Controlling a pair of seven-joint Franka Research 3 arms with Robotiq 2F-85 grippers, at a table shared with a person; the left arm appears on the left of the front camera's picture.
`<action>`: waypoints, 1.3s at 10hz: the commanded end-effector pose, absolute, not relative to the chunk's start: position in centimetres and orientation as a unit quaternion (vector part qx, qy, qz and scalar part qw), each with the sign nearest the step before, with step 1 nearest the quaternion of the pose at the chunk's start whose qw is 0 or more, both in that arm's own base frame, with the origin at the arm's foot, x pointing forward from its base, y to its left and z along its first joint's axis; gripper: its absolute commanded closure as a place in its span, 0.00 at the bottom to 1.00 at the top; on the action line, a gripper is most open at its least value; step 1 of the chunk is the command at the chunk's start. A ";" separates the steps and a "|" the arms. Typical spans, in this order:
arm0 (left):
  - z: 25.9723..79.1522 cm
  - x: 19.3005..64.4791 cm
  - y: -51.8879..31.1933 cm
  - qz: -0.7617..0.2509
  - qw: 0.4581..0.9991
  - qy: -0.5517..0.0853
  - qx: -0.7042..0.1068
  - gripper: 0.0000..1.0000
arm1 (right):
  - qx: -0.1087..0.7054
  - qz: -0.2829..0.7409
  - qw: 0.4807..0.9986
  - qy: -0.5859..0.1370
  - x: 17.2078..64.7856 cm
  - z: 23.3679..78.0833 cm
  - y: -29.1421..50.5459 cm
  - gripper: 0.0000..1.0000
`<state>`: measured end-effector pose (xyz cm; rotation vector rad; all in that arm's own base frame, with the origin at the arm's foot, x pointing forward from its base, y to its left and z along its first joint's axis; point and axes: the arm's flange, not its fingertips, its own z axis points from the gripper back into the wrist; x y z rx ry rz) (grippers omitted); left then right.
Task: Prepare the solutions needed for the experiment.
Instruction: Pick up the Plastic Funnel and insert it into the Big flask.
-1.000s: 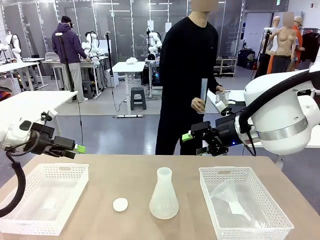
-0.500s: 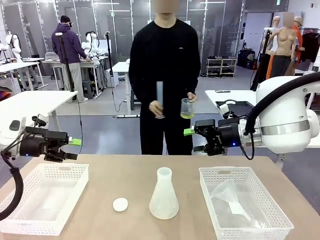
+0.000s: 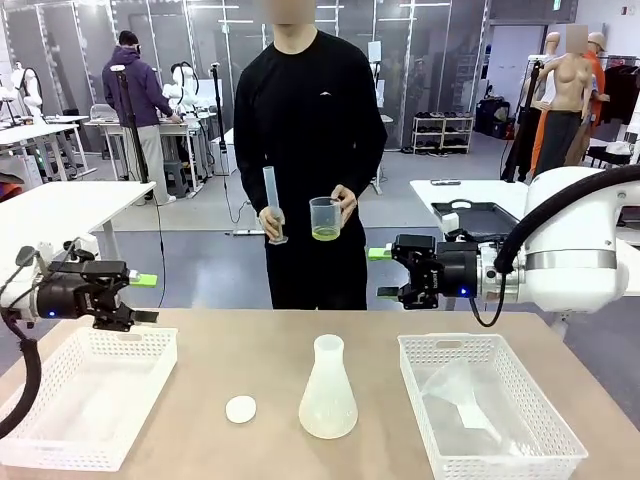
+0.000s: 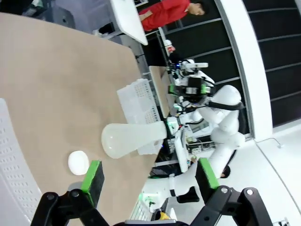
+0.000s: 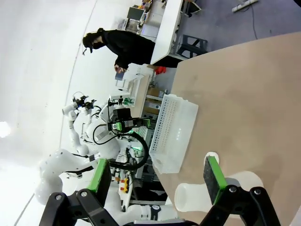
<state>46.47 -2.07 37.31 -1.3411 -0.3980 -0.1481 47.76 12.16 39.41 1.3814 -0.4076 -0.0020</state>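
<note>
We keep both arms raised off the table and to the sides, which we take to be a way of leaving the middle free for the person. Our left gripper [image 3: 145,298], at the picture's left edge, has its green-padded fingers spread wide with nothing between them. Our right gripper [image 3: 383,273], right of centre, is parted just as wide and also carries nothing.

The solutions [image 3: 325,234] are a shallow pale yellow-green layer in the bottom of a clear plastic beaker [image 3: 325,212]. The person at the far side holds it at waist height, above the table's far edge, in the picture-right hand [image 3: 344,204]. The other hand [image 3: 272,222] holds a tall clear graduated cylinder [image 3: 270,195] upright just beside the beaker. Holding the two level and close suggests to us that a measured pour is being readied.

The frosted white conical flask [image 3: 327,392] stands upright at lower centre with its mouth open, probably to receive liquid. Its small white round cap [image 3: 240,408] lies apart to its left. A white perforated plastic basket [image 3: 150,345] sits at lower left. A matching basket [image 3: 425,350] at lower right holds a translucent funnel.

The tabletop [image 3: 230,345] is smooth, matte tan and dry. Behind it is a large workshop with a grey floor, white tables and dark glazed partitions. A second person in purple [image 3: 135,90] works at upper left.
</note>
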 end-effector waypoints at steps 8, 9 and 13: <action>37.9 46.7 -1.7 -0.075 0.724 -0.171 -0.664 0.00 | 0.684 -0.026 0.717 -0.130 48.2 37.2 11.6 0.00; 37.9 46.7 -1.7 -0.075 0.724 -0.171 -0.664 0.00 | 0.684 -0.026 0.717 -0.130 48.2 37.2 11.6 0.00; 37.9 46.7 -1.7 -0.075 0.724 -0.171 -0.664 0.00 | 0.499 0.193 0.831 -0.152 47.7 40.6 13.6 0.00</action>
